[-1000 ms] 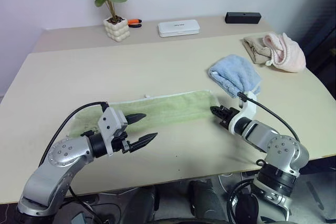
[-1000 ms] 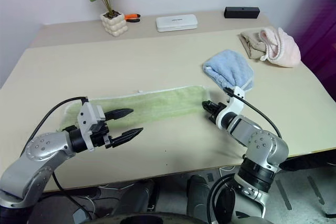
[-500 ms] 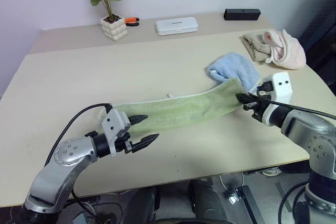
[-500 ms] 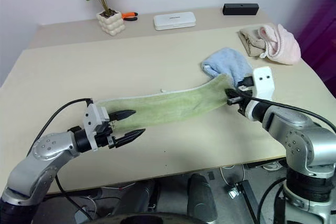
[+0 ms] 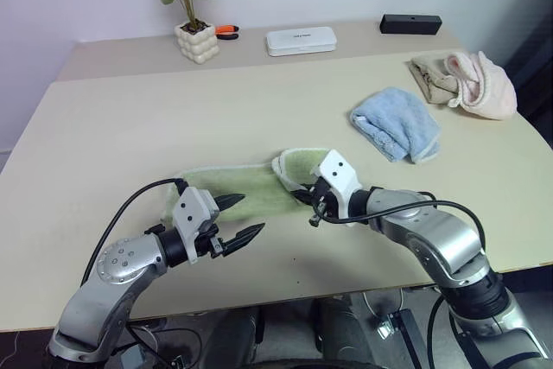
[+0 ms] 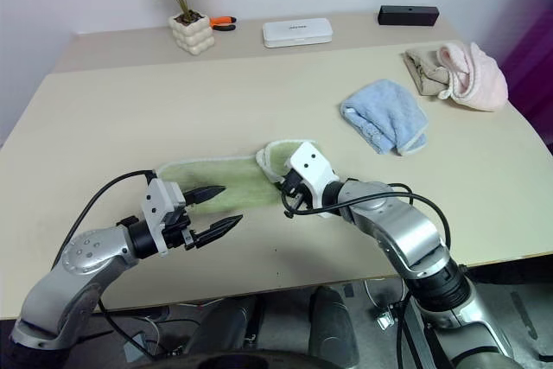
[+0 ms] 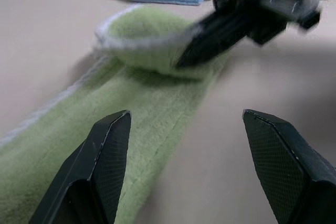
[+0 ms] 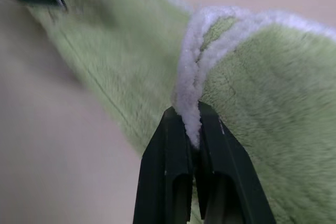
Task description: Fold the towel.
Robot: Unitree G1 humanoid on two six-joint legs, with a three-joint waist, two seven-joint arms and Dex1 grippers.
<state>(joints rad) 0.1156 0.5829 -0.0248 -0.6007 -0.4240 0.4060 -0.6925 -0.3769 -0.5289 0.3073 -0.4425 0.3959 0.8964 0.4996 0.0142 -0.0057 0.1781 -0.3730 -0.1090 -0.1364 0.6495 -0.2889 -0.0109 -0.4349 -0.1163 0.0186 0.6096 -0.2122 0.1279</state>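
While the right gripper (image 8: 193,129) jaws are pinching the towel (image 5: 233,189) edge, folding it toward 9 o'clock mid-counter (image 5: 130,118), that thin grip is risking slippage; left gripper (image 5: 244,216) jaws are gaping, idle.

One surface (image 5: 130,118). One light green towel (image 5: 220,187); one light blue towel (image 5: 393,123); one pink cloth (image 5: 484,88); one beige cloth (image 5: 429,71). One potted plant (image 5: 192,6). One white flat case (image 5: 301,41). One black box (image 5: 411,23). One orange-handled tool (image 5: 226,32). Two grippers: left gripper (image 5: 244,218), right gripper (image 5: 304,199), two black fingers (image 7: 105,156) each.
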